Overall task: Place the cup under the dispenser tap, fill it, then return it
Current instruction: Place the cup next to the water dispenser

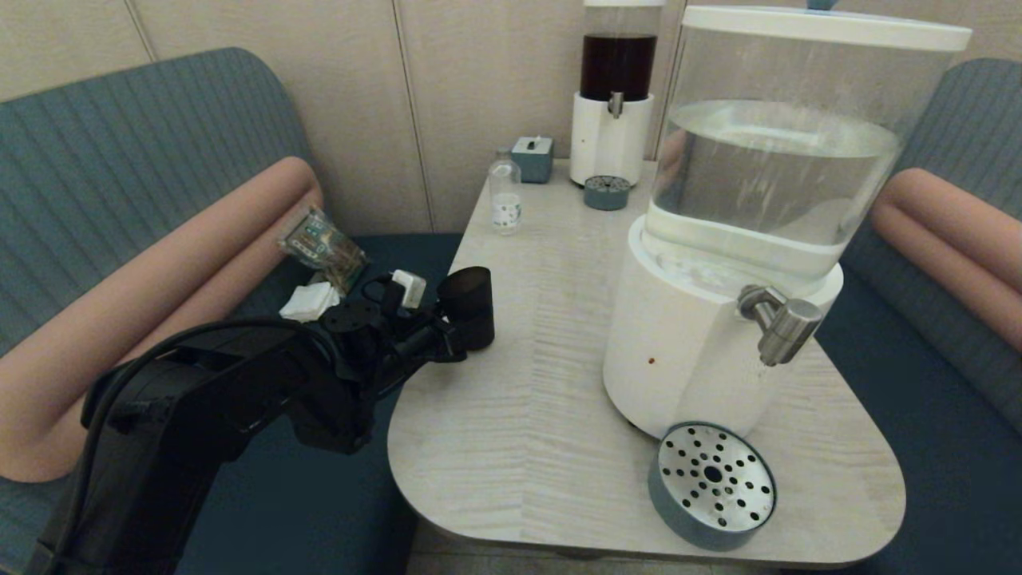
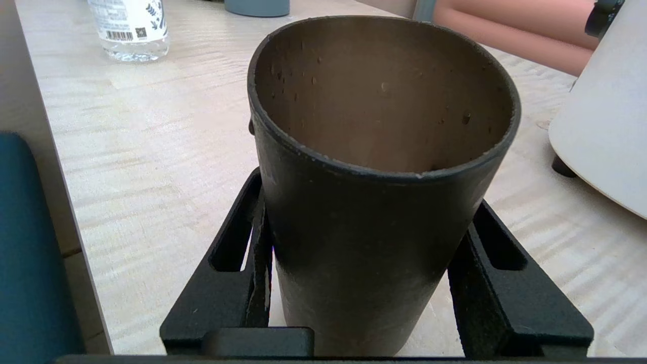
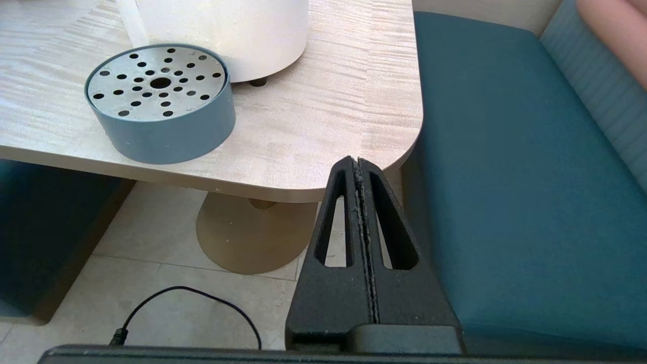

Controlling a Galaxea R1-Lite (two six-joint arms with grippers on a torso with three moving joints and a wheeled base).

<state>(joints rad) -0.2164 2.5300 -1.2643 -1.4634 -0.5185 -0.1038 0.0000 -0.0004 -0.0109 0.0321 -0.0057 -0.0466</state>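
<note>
The dark tapered cup [image 1: 467, 307] stands upright at the table's left edge, and no liquid shows in what I can see of its inside [image 2: 384, 101]. My left gripper [image 1: 461, 334] is shut on the cup's lower wall, one finger [image 2: 237, 253] on each side. The brushed-metal dispenser tap [image 1: 778, 319] sticks out from the big white dispenser [image 1: 679, 351] far to the cup's right, above a round perforated drip tray [image 1: 711, 483]. My right gripper [image 3: 358, 161] is shut on nothing, parked low off the table's near right corner.
A small clear bottle [image 1: 505, 200] stands beyond the cup. At the far end are a smaller dark-liquid dispenser [image 1: 613, 104], its little tray [image 1: 607, 192] and a small blue box [image 1: 532, 157]. Packets [image 1: 323, 247] lie on the left bench. The table [image 1: 543, 343] separates cup and dispenser.
</note>
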